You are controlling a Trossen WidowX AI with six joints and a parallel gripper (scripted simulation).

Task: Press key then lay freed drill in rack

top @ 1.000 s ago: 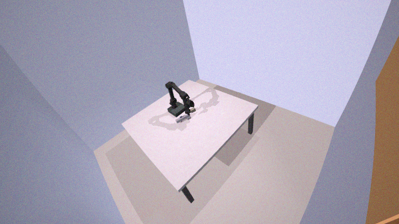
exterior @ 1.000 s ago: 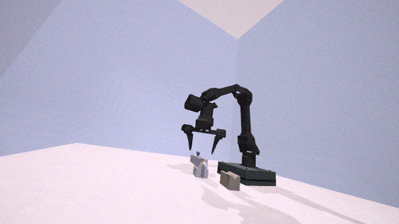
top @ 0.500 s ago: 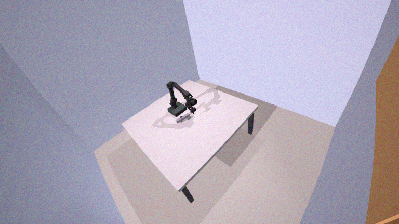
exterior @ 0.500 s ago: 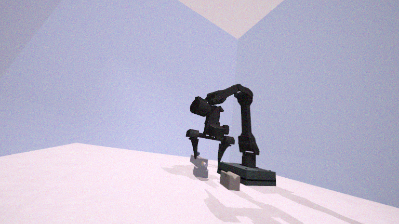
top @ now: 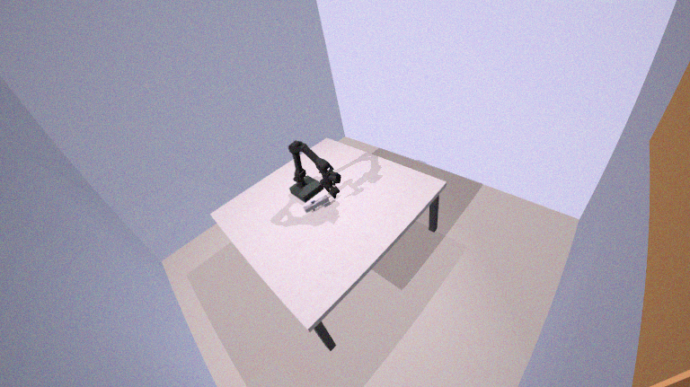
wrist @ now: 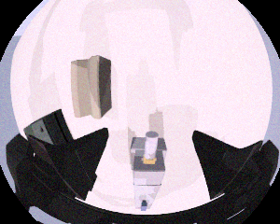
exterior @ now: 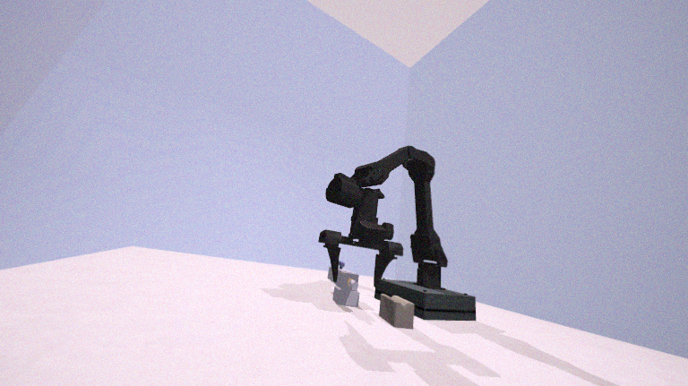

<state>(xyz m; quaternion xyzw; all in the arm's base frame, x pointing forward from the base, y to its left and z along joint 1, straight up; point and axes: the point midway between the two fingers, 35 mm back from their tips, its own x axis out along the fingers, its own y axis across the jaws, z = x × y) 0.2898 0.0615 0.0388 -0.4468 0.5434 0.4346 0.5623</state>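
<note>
Wrist view, rack (wrist: pixel 91 86): tan block, upper left, well apart from the drill.
Drill (wrist: pixel 150 147): centre, seated in its grey holder (wrist: pixel 147 171).
Gripper (wrist: pixel 151 149): spread wide, empty — straddling the drill.
Risk: jaws closing off-centre — drill slips.

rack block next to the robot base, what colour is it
Tan, beige rack; clearest in the exterior view.
</note>
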